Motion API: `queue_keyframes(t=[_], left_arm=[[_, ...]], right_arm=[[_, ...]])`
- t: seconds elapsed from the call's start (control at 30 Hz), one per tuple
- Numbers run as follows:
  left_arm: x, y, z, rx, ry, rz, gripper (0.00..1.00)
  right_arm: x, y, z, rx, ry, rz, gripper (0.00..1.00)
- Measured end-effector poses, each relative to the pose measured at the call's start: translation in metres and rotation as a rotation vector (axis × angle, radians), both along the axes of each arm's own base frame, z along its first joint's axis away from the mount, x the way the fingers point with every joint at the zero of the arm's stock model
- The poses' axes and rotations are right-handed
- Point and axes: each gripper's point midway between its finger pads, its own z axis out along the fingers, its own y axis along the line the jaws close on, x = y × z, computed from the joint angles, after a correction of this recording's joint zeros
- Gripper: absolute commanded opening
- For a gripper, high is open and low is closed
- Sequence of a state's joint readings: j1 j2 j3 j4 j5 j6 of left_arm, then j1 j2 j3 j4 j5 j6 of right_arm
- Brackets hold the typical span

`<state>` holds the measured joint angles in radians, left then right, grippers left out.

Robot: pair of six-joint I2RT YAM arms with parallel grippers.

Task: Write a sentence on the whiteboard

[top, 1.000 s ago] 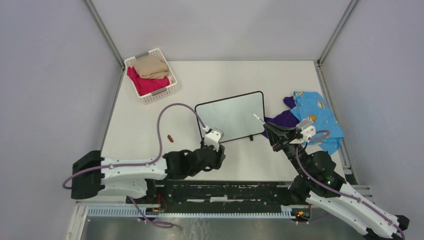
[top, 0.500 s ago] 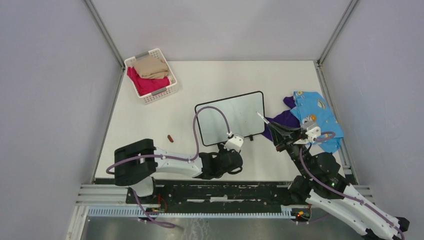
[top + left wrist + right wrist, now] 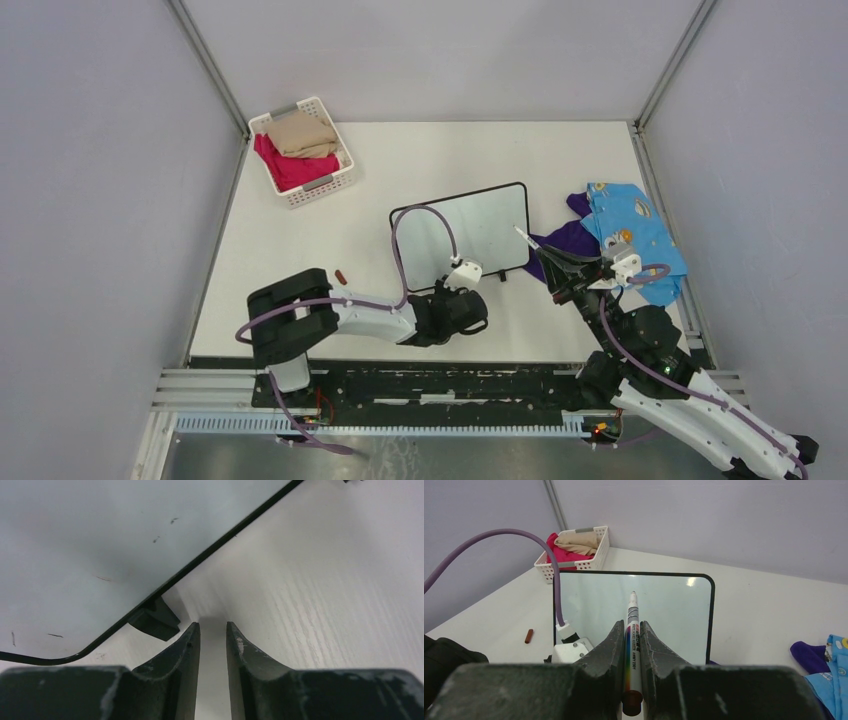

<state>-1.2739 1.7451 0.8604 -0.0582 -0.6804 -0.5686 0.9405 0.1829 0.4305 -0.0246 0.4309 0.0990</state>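
White table [image 3: 600,160] carries the whiteboard [image 3: 480,228] near its centre. Left gripper [image 3: 213,630], jaws narrowly apart and empty, sits at the board's near edge. Right gripper [image 3: 631,626] clamps a marker [image 3: 632,605].

The left arm lies low, elbow folded; the left pincer [image 3: 211,627] holds its jaws narrowly apart, empty. The right arm reaches forward, the right pincer [image 3: 631,625] clamped on a marker [image 3: 633,606].

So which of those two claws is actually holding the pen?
The right gripper: a marker is clamped between its fingers, tip pointing at the whiteboard. The left gripper holds nothing, low beside the whiteboard's near edge.
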Motion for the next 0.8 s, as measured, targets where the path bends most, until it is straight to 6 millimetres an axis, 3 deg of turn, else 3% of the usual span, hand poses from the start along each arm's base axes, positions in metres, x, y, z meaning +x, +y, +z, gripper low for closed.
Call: queue_keyframes(t=[0.57,0.8], left_arm=[[0.024,0.026,-0.001,-0.004,-0.006,0.115,0.33],[0.025,0.038,0.0,-0.007,-0.001,0.138,0.39]], right_arm=[[0.0,0.0,0.0,-0.001,0.001,0.0,0.0],[0.001,0.001,-0.002,-0.006,0.006,0.0,0.0]])
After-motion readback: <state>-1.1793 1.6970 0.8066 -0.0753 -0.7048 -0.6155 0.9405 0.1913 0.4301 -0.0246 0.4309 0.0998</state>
